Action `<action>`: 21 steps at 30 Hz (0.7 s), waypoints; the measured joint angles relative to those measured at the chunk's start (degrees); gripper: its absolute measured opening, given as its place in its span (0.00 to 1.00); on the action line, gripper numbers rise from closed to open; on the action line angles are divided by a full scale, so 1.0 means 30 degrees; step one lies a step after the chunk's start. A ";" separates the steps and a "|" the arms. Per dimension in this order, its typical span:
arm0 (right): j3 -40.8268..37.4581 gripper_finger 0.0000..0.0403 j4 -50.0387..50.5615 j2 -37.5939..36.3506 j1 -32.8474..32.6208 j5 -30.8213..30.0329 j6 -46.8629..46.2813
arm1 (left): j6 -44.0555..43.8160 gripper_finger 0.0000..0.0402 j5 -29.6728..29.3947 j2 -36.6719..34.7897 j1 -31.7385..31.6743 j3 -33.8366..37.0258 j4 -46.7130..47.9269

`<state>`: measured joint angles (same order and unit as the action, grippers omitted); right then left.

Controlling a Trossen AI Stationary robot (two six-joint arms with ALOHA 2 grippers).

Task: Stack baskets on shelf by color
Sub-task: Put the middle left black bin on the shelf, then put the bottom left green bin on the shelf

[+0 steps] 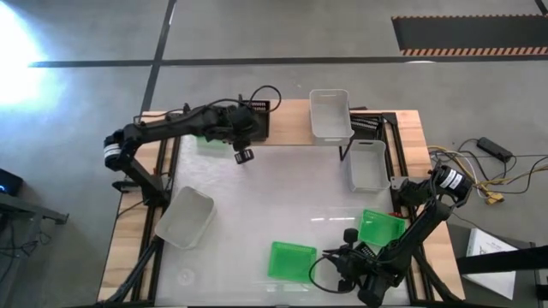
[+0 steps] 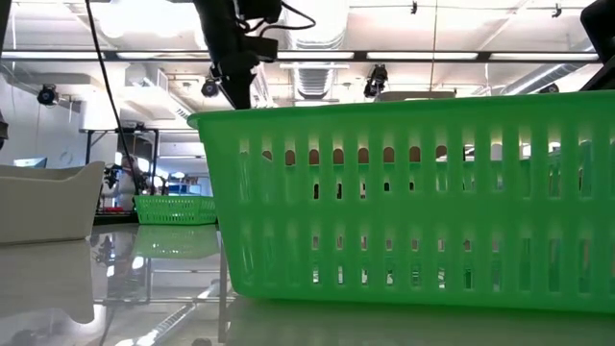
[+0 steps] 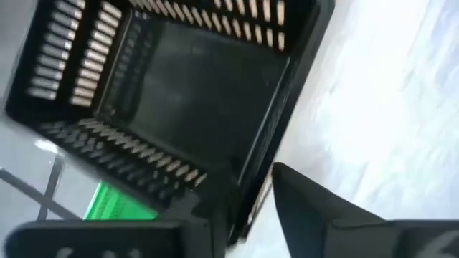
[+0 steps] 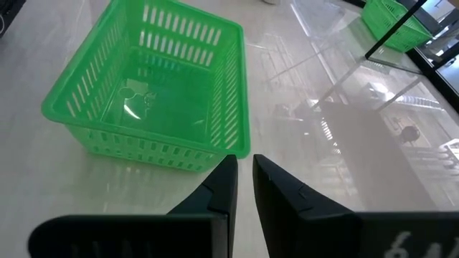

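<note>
My left gripper (image 1: 252,128) reaches to the far side of the table and is partly open by a black slotted basket (image 1: 258,114) at the left end of the wood-topped shelf (image 1: 291,124). A green basket (image 1: 205,138) lies under that arm. A white basket (image 1: 330,115) stands on the shelf, with another black basket (image 1: 368,125) to its right. My right gripper (image 4: 244,163) hovers shut near the near edge, just short of a green basket (image 4: 150,97), which rests on its base on the table. My left gripper is opening near the black basket's rim wall (image 3: 252,168). Whether its base rests on the shelf does not show.
A second green basket (image 1: 382,227) sits on the table's right side by the right arm. A white basket (image 1: 185,217) lies at the left side, another white one (image 1: 368,162) stands right of centre. The glossy middle of the table (image 1: 274,197) is bare.
</note>
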<state>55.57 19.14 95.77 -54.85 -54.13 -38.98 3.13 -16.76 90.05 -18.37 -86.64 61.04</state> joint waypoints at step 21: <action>0.2625 0.10 0.0522 0.0000 0.0214 0.3747 0.5531 | -0.5491 0.27 -0.2289 -0.2996 0.8086 -0.0102 0.0859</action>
<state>63.44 20.70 95.77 -54.21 -42.89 -22.39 -13.34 -23.63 81.07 5.89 -86.95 63.62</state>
